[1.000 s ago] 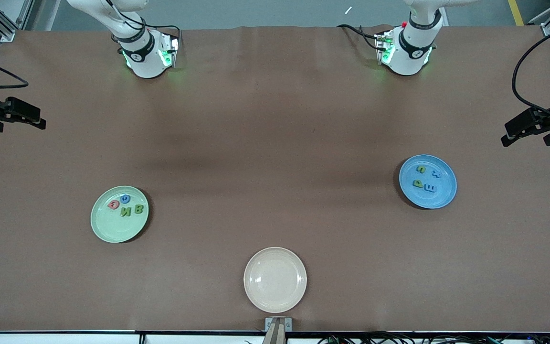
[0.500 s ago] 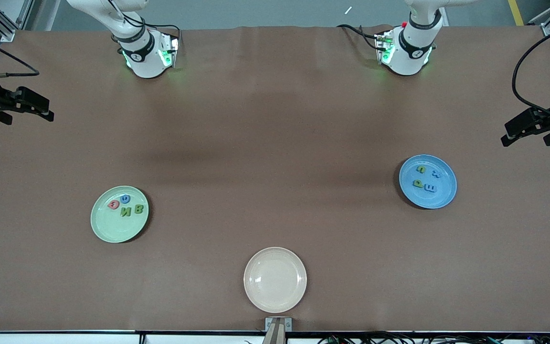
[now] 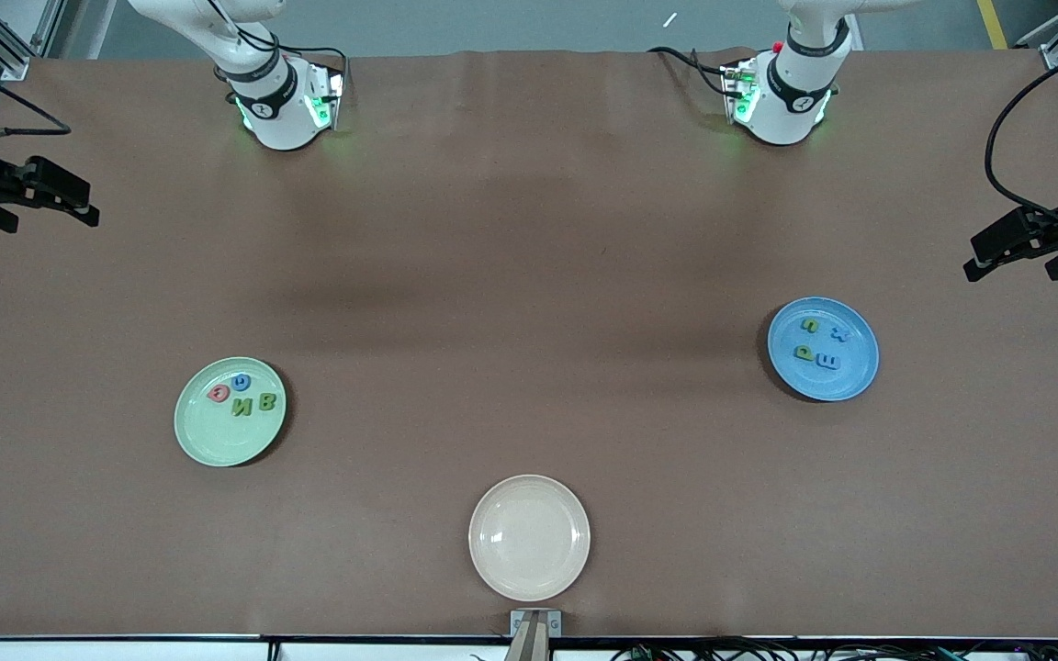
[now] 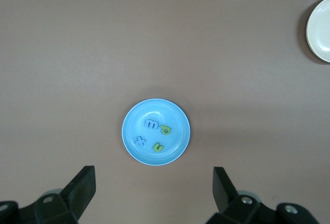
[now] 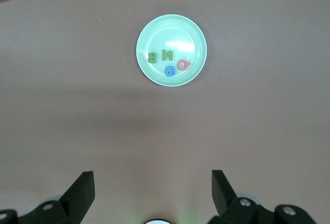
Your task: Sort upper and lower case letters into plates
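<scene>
Sorting looks done: four letters point(image 3: 242, 397) in mint plate point(image 3: 208, 441), four in blue plate point(image 3: 846, 386); left gripper point(image 3: 1025, 248) and right gripper point(image 3: 47, 197) wide open, empty, parked at table ends; next just verify cases

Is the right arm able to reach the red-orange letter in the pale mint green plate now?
Probably yes: the right gripper is open and empty, and the red-orange letter lies uncovered in the pale mint green plate.

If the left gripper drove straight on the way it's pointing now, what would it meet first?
Most likely bare table, just short of the blue plate with its four letters. The left gripper hangs open above the table's edge and holds nothing; depth is hard to judge.
</scene>
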Action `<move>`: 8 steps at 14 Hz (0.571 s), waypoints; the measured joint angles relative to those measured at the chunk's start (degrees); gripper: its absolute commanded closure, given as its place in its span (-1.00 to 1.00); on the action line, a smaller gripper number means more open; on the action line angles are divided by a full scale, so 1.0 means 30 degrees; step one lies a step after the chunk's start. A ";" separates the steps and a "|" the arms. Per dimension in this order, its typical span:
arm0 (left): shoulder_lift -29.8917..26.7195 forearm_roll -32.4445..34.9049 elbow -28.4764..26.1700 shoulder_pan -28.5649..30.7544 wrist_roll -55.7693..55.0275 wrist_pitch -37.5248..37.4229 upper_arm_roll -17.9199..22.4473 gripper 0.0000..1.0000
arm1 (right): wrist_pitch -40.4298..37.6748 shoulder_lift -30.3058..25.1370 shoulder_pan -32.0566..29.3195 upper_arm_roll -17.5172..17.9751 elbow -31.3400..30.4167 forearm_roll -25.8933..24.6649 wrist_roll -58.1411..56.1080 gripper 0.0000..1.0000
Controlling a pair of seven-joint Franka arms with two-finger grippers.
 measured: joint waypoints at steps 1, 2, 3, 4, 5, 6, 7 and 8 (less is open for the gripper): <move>0.0000 0.0000 0.0000 0.0000 0.0000 0.0000 0.0000 -1.00 | -0.0040 -0.0124 -0.0003 -0.0026 -0.0003 0.0000 0.0005 -1.00; 0.0000 0.0000 0.0000 0.0000 0.0000 -0.0001 0.0000 -0.99 | -0.0104 -0.0243 -0.0005 -0.0077 -0.0005 0.0000 0.0024 -1.00; 0.0000 0.0000 0.0000 0.0000 0.0000 -0.0004 0.0000 -1.00 | -0.0168 -0.0344 -0.0009 -0.0121 -0.0007 0.0000 0.0049 -1.00; 0.0000 0.0000 0.0000 0.0000 0.0000 -0.0007 0.0000 -1.00 | -0.0192 -0.0421 -0.0009 -0.0131 -0.0010 0.0001 0.0100 -1.00; 0.0000 0.0000 0.0000 0.0000 0.0000 -0.0009 0.0000 -1.00 | -0.0190 -0.0460 0.0000 -0.0103 -0.0014 0.0011 0.0275 -1.00; 0.0000 0.0000 0.0000 0.0000 0.0000 -0.0011 0.0000 -1.00 | -0.0166 -0.0464 0.0042 -0.0062 -0.0019 0.0021 0.0582 -1.00; 0.0000 0.0000 0.0000 0.0000 0.0000 -0.0012 0.0000 -1.00 | -0.0129 -0.0464 0.0145 -0.0025 -0.0044 0.0022 0.0964 -1.00; 0.0000 0.0000 0.0000 0.0000 0.0000 -0.0012 0.0000 -1.00 | -0.0108 -0.0464 0.0262 0.0011 -0.0078 0.0022 0.1246 -1.00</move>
